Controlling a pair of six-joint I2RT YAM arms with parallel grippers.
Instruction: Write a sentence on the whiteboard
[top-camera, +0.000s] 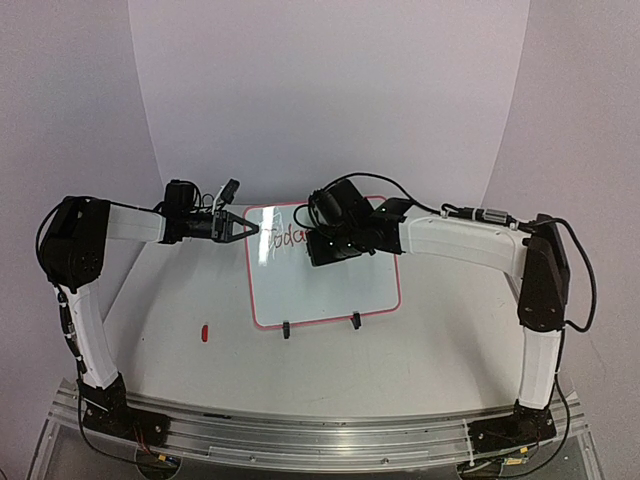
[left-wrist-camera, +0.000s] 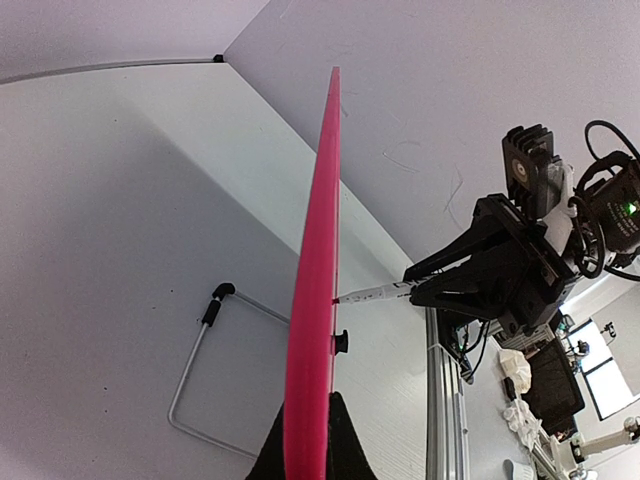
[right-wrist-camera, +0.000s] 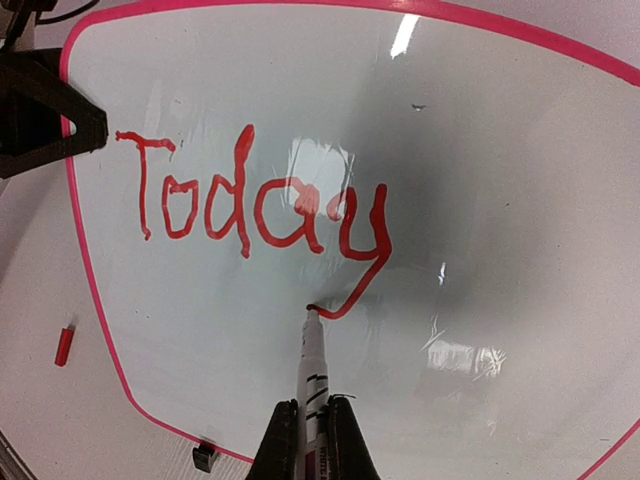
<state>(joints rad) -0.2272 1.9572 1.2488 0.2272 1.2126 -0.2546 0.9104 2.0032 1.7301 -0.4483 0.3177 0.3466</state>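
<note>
Top external view: far left, the left end effector (top-camera: 250, 228) meets the left rim of the whiteboard (top-camera: 320, 290). Its wrist camera shows the pink edge running between its dark fingers, so I judge it clamped on the board to steady it. A small red cap (top-camera: 204, 332) lies loose on the desk (top-camera: 420, 350), apart from the board's lower left corner and out of the way. The board sits mid-desk between the arms, with two black clip feet (top-camera: 286, 330) at its near edge. Of the sentence (right-wrist-camera: 255, 205) only "Today" is written, high on the left. The marker (right-wrist-camera: 312, 370) has its tip touching the tail of the "y". The right end effector (right-wrist-camera: 312, 408) is closed around the marker's barrel. Judgement: finish the tail, lift clear, shift right to leave a word gap, then set down lightly for "is". Pressure should stay even, since the glossy face could let the tip skid. Ample blank board lies to the right and below. The main risk is the right wrist hiding the lettering from overhead. In the left wrist view a bent wire piece (left-wrist-camera: 200, 370) shows behind the board; I cannot tell whether it is attached.
</note>
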